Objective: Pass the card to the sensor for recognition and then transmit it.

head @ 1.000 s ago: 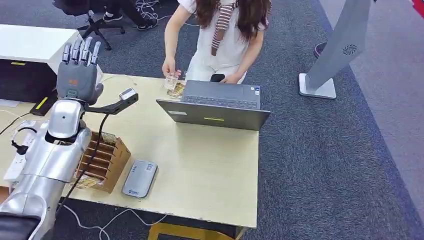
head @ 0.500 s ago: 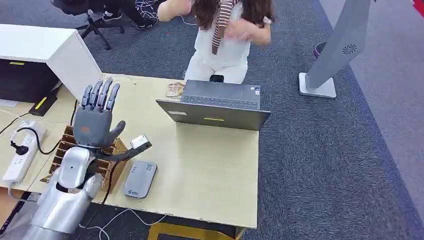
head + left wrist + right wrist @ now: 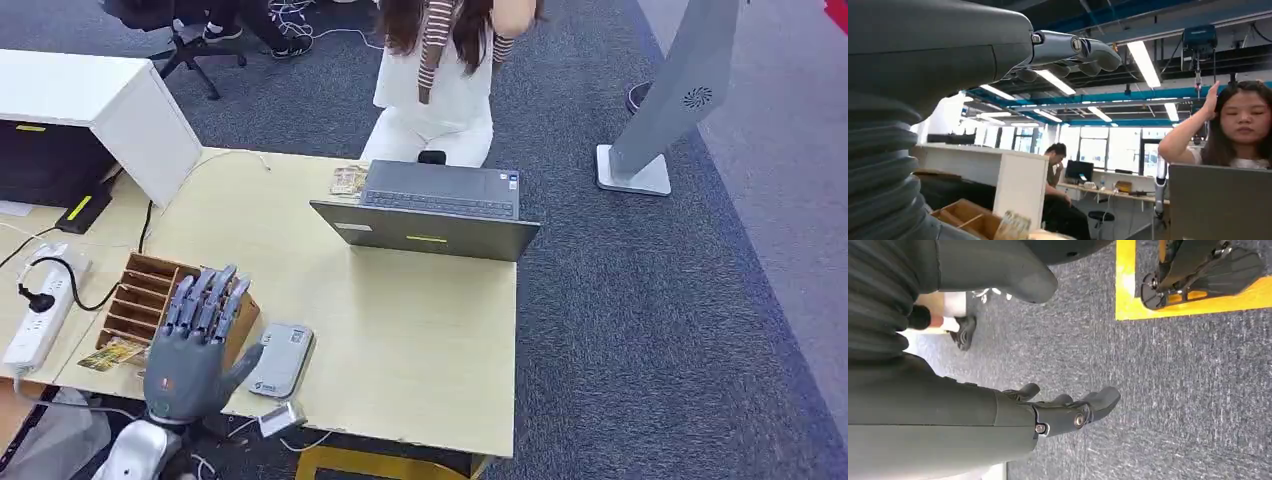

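Note:
My left hand (image 3: 192, 355) stands upright over the table's near edge, fingers apart and holding nothing, right beside the grey card sensor (image 3: 280, 358). In the left wrist view its fingers (image 3: 1075, 50) reach out bare. A patterned card (image 3: 349, 180) lies on the table at the far side, next to the laptop (image 3: 430, 212). Another card (image 3: 113, 353) lies by the wooden card box (image 3: 150, 298). My right hand (image 3: 1063, 412) hangs over the carpet, fingers loosely spread, with nothing in it.
A person (image 3: 440, 70) sits behind the laptop with hands raised to the head. A power strip (image 3: 40, 310) and cables lie at the left. A white cabinet (image 3: 95, 95) stands back left, a grey stand (image 3: 670, 100) back right.
My left arm has dropped from high over the table's far left down to the near edge beside the sensor. The person let go of the card by the laptop and raised both hands.

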